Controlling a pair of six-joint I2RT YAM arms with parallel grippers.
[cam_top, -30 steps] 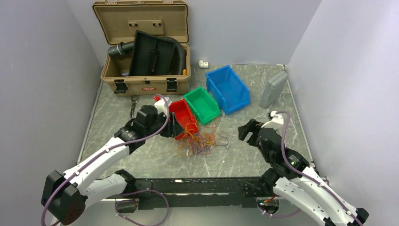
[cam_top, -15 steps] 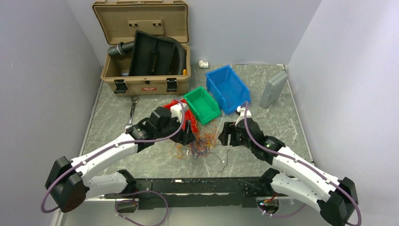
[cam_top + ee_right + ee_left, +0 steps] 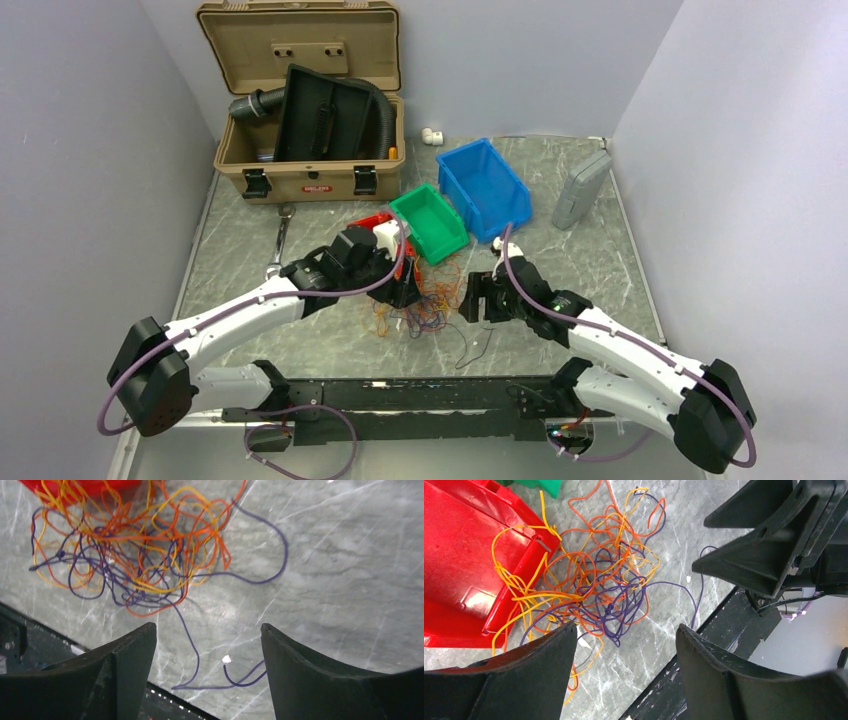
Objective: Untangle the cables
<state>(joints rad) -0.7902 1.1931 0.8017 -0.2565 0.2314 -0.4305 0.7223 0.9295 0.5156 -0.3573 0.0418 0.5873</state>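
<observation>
The cables [image 3: 430,305] lie in a loose tangle of orange, yellow, red and purple strands on the marble table, just in front of the red bin [image 3: 372,221]. In the left wrist view the cables [image 3: 599,585] spill partly over the red bin's [image 3: 459,570] edge. My left gripper [image 3: 408,292] hovers at the tangle's left side, open [image 3: 626,626], with cable strands below its fingers. At the tangle's right side my right gripper [image 3: 475,300] is open [image 3: 207,626] over a single purple strand [image 3: 197,652] that trails off the pile [image 3: 135,560]. Neither gripper holds anything.
A green bin [image 3: 430,222] and a blue bin [image 3: 485,187] sit behind the tangle. An open tan toolbox [image 3: 310,165] stands at the back left, a grey case [image 3: 580,188] at the right, a wrench [image 3: 280,240] at the left. The black base rail [image 3: 420,395] borders the near edge.
Both arms have closed in on the tangle, the left moving right, the right moving left. The left gripper's jaws have widened. A thin strand now trails toward the front edge.
</observation>
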